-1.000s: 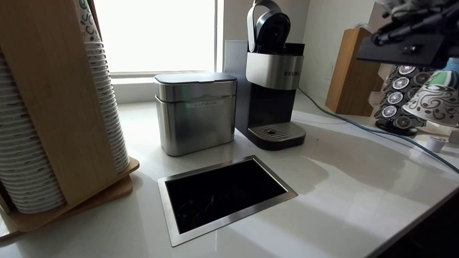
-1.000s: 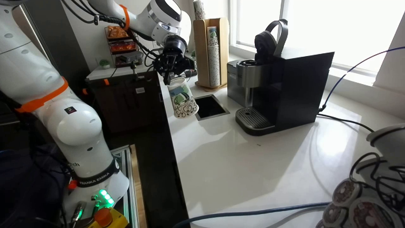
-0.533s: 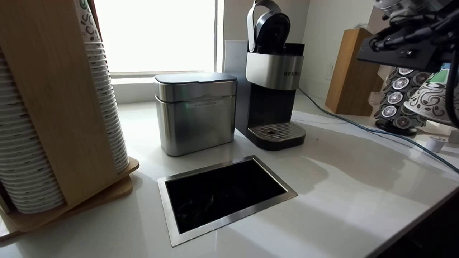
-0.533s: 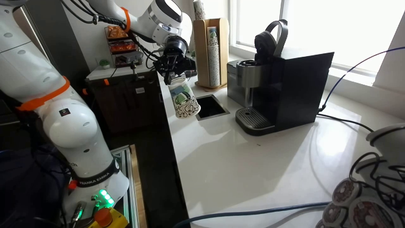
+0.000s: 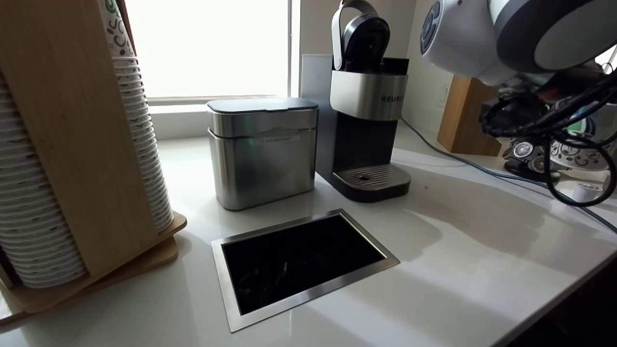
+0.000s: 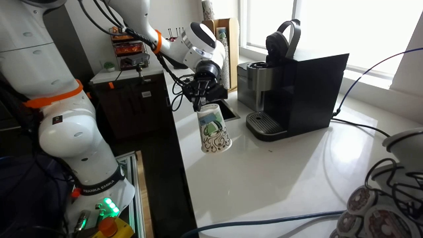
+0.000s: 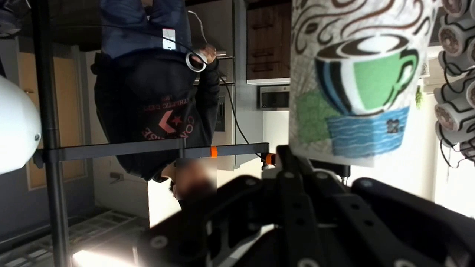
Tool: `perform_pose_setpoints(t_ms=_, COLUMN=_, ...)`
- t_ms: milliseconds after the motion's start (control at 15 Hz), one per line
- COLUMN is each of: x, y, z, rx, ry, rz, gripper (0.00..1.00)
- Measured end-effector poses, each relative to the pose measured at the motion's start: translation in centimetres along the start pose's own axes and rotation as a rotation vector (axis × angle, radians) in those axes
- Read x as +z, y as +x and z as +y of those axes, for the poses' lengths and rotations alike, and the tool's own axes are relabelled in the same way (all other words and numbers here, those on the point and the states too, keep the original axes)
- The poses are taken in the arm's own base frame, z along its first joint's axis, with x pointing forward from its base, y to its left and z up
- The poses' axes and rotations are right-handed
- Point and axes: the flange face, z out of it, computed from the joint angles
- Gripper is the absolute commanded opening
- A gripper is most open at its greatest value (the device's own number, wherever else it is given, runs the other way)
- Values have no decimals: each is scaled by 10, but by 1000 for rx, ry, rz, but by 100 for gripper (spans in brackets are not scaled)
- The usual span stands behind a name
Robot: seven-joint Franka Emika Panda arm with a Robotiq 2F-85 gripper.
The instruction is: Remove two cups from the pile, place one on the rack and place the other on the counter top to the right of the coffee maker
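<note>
Over the last second the arm [image 6: 69, 138] has carried the cup [image 6: 215, 130] along the surface [image 6: 251, 178] — in an exterior view both have shifted down and to the right, closer to the coffee maker [image 6: 314, 96]. The pincer [image 6: 199, 105] grips the cup by its narrow end, so it hangs mouth down and a little tilted, in the air above the surface and apart from the coffee maker. In the wrist view the fingers [image 7: 286, 163] meet the cup at its base. The pile [image 5: 146, 144] stands in a wooden holder [image 5: 82, 135], with a steel bin [image 5: 265, 159] between it and the coffee maker, and a steel frame [image 5: 315, 291] rings a dark opening in the surface. In an exterior view coffee pods [image 6: 390, 219] crowd the lower right corner, near a blue cable [image 6: 264, 222]. A dark-clad person [image 7: 156, 96] shows in the wrist view — upside down there.
</note>
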Motion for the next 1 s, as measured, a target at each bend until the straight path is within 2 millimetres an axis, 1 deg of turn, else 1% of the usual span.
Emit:
perform_pose_setpoints(t_ms=133, x=14, y=-25, z=-12, rx=-37, ry=-30, rz=17, gripper=2)
perform_pose_setpoints(t_ms=200, x=19, y=-32, z=-15, rx=-48, ry=-42, rz=29, gripper=2)
perform_pose_setpoints(t_ms=267, x=20, y=-34, z=-16, rx=-51, ry=-45, rz=31, gripper=2)
perform_pose_setpoints(t_ms=333, x=18, y=-33, z=-16, rx=-49, ry=-42, rz=29, gripper=1)
perform_pose_setpoints(t_ms=467, x=15, y=-30, z=-15, rx=-45, ry=-35, rz=23, gripper=1)
perform_pose_setpoints(t_ms=600, x=12, y=-35, z=-18, rx=-83, ry=27, rz=23, gripper=1)
perform_pose_setpoints(t_ms=733, x=11, y=-52, z=-22, rx=-145, ry=118, rz=4, gripper=1)
perform_pose_setpoints(t_ms=1000, x=21, y=-91, z=-31, rx=-265, ry=272, rz=34, gripper=1)
